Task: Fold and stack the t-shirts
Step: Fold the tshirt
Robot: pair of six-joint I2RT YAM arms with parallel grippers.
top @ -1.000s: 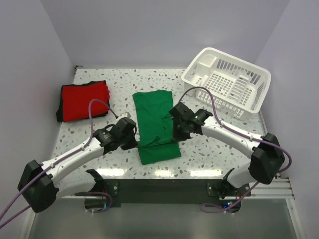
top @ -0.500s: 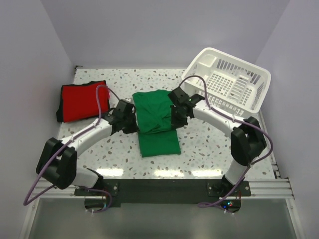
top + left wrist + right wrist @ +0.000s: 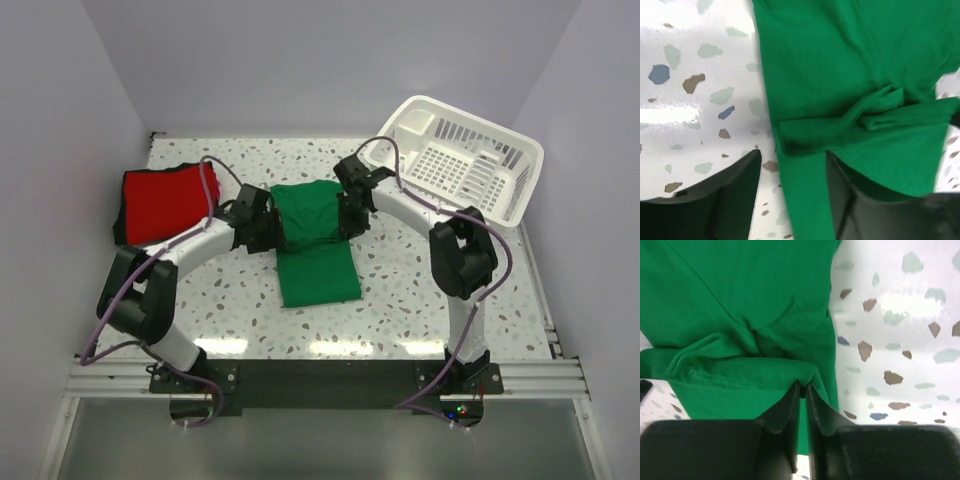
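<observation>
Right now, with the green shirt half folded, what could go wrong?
1. The left pincer stands open while the right pincer pinches the folded edge of the green t-shirt; a pull from the right alone may skew the fold.
2. Cloth lies between the left jaws; backing away may drag the top layer.
3. A bunched wrinkle crosses the fold, so it may set uneven.

On counter (image 3: 420, 290), middle shirt (image 3: 315, 245) between left gripper (image 3: 262, 224) and right gripper (image 3: 350, 215); left shirt (image 3: 165, 203) at far left; basket (image 3: 450, 165) at back right

Basket (image 3: 470, 160) blocking far right, red shirt (image 3: 165, 200) far left, bare tabletop (image 3: 420, 300) nearer the bases.
</observation>
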